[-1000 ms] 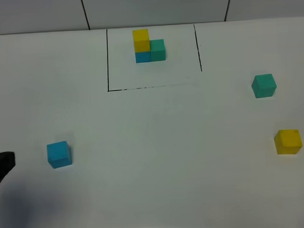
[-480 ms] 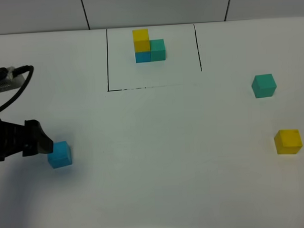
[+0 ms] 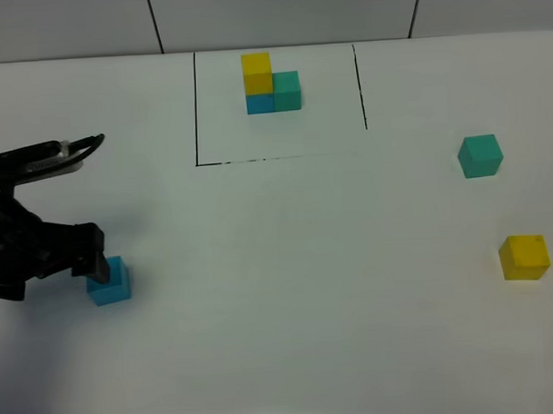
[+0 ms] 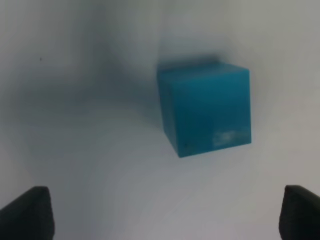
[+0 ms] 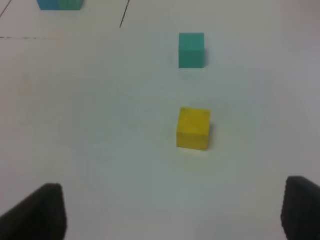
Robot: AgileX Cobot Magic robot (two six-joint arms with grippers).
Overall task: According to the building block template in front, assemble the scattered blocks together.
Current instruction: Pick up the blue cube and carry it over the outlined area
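Observation:
The template is a black-lined frame [image 3: 196, 110] at the table's back with a cluster [image 3: 270, 82] inside: yellow on blue, teal alongside. The sky-blue block [image 3: 109, 283] lies at the left. My left gripper [image 3: 94, 264] hovers just above and left of it, jaws open. In the left wrist view the blue block [image 4: 205, 110] sits ahead of the open gripper [image 4: 162, 215], not between the fingertips [image 4: 25, 212]. The teal block [image 3: 480, 155] and yellow block [image 3: 524, 257] lie at the right. The right wrist view shows the yellow block [image 5: 193, 128] and teal block [image 5: 191, 50] ahead of my open right gripper [image 5: 167, 212].
The white table [image 3: 288, 288] ends at a tiled wall [image 3: 279, 16] behind the template. The left arm and its cable [image 3: 38, 156] reach in from the left edge. The right arm is out of the exterior view.
My left arm has come in from the left edge and moved right, over the sky-blue block. The blocks and the right arm have not moved.

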